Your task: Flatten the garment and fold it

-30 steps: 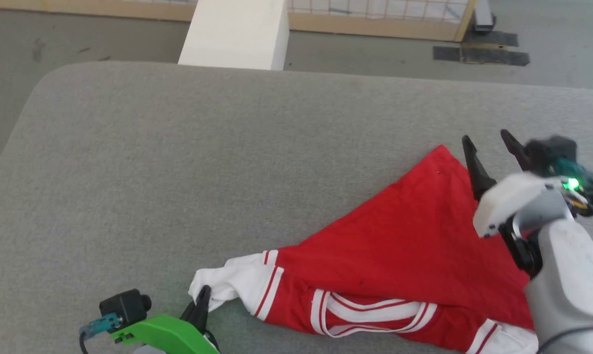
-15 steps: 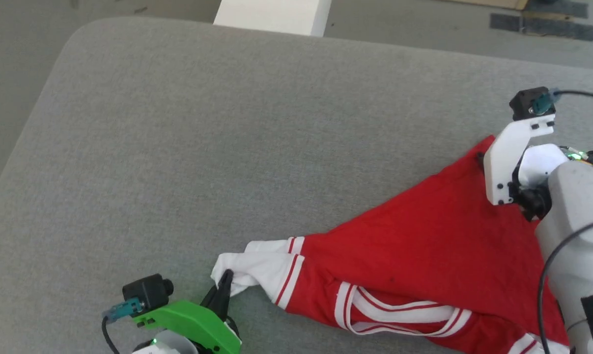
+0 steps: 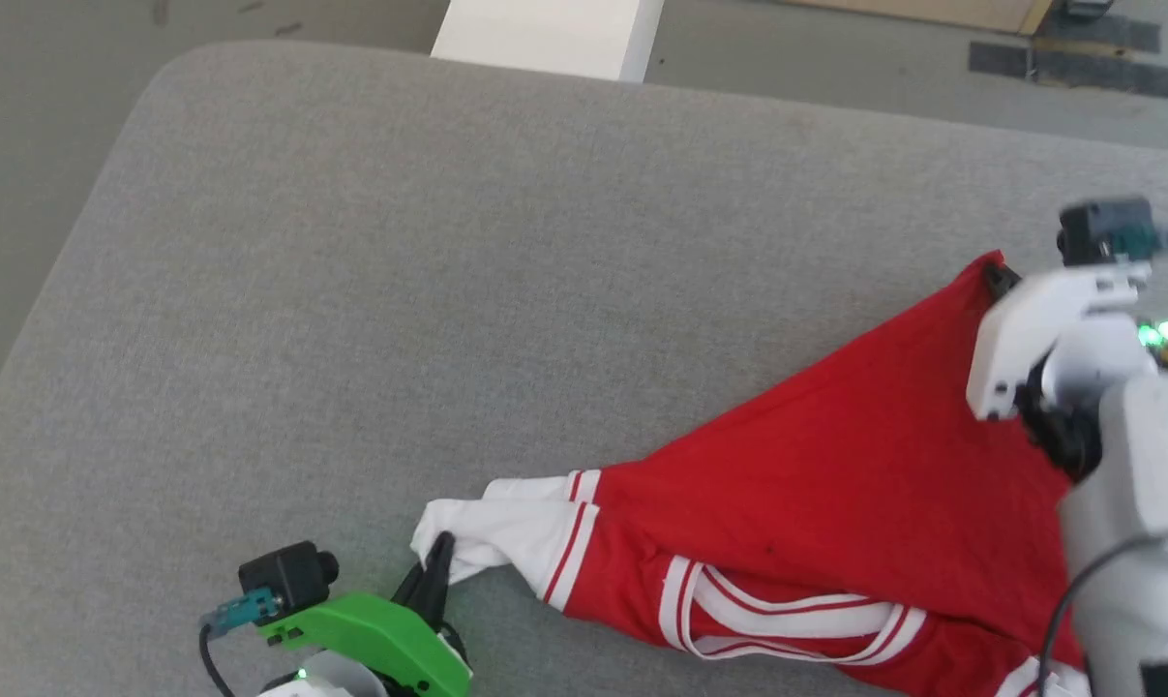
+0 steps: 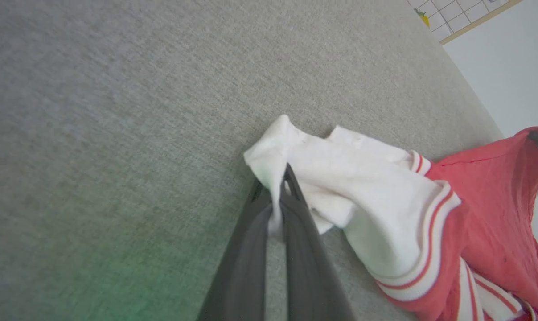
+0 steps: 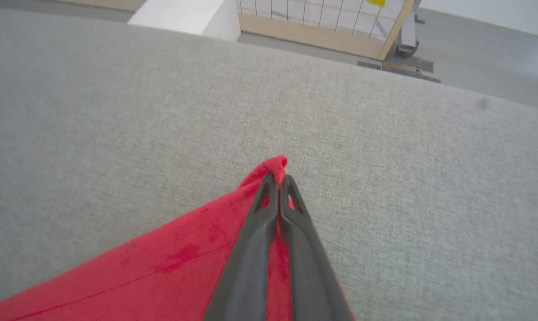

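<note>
One garment (image 3: 835, 484), spread loosely on the grey padded table (image 3: 448, 290), near-right area. Two grippers: left gripper (image 4: 275, 178) pinched closed on the tip of the white sleeve (image 4: 349, 178); right gripper (image 5: 277, 180) pinched closed on the garment's far red corner (image 5: 273, 162).
</note>
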`<state>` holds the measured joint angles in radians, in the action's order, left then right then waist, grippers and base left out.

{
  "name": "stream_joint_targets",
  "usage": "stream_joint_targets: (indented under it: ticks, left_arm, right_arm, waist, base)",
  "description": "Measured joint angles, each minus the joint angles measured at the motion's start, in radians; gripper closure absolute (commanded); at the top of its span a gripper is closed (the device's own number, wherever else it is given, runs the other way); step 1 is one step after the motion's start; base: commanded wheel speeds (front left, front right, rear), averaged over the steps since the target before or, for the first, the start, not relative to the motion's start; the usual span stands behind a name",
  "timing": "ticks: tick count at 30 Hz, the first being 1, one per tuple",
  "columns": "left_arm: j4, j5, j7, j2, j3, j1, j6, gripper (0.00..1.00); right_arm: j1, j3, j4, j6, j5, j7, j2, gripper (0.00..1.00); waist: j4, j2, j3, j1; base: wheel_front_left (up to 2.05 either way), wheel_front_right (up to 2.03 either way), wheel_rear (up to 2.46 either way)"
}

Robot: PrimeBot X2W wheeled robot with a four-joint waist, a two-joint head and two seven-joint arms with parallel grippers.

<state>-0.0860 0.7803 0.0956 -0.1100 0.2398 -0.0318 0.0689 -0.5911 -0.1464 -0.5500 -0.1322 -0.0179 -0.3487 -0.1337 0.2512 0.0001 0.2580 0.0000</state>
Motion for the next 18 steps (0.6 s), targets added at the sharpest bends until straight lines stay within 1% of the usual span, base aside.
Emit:
stream_joint_targets:
  ticks: [3, 6, 8, 12, 15, 18]
  left_arm:
    - [0.003, 0.0, 0.002, -0.018, -0.002, -0.013, 0.004, 1.0]
    - [0.014, 0.0, 0.01, -0.028, -0.007, -0.033, 0.016, 1.0]
    - [0.024, 0.0, 0.013, -0.034, -0.009, -0.043, 0.022, 1.0]
    - [0.05, -0.001, 0.013, -0.048, -0.016, -0.054, 0.035, 1.0]
    - [0.064, -0.011, 0.003, -0.053, -0.025, -0.056, 0.04, 1.0]
    - [0.077, -0.027, -0.022, -0.064, -0.032, -0.056, 0.046, 1.0]
  right_arm:
    - [0.105, -0.045, 0.079, 0.0, -0.034, 0.158, 0.048, 1.0]
    - [0.22, -0.067, 0.146, 0.0, -0.077, 0.27, 0.078, 1.0]
    - [0.295, -0.079, 0.191, 0.0, -0.102, 0.323, 0.083, 1.0]
    - [0.442, -0.079, 0.272, 0.0, -0.206, 0.384, 0.083, 1.0]
    - [0.53, -0.069, 0.333, 0.0, -0.218, 0.399, 0.085, 1.0]
    - [0.593, -0.07, 0.398, 0.0, -0.217, 0.391, 0.084, 1.0]
  waist:
    - [-0.016, 0.0, -0.028, 0.0]
    - [-0.039, -0.0001, -0.055, 0.0]
    - [-0.056, -0.0001, -0.071, 0.0]
    - [-0.096, 0.0, -0.103, 0.0]
    - [-0.126, 0.0, -0.123, 0.0]
    - [-0.156, 0.0, -0.142, 0.0]
  base:
    - [0.0, 0.0, 0.0]
    - [0.0, 0.0, 0.0]
    - [0.0, 0.0, 0.0]
    - [0.0, 0.0, 0.0]
    - [0.0, 0.0, 0.0]
    - [0.0, 0.0, 0.0]
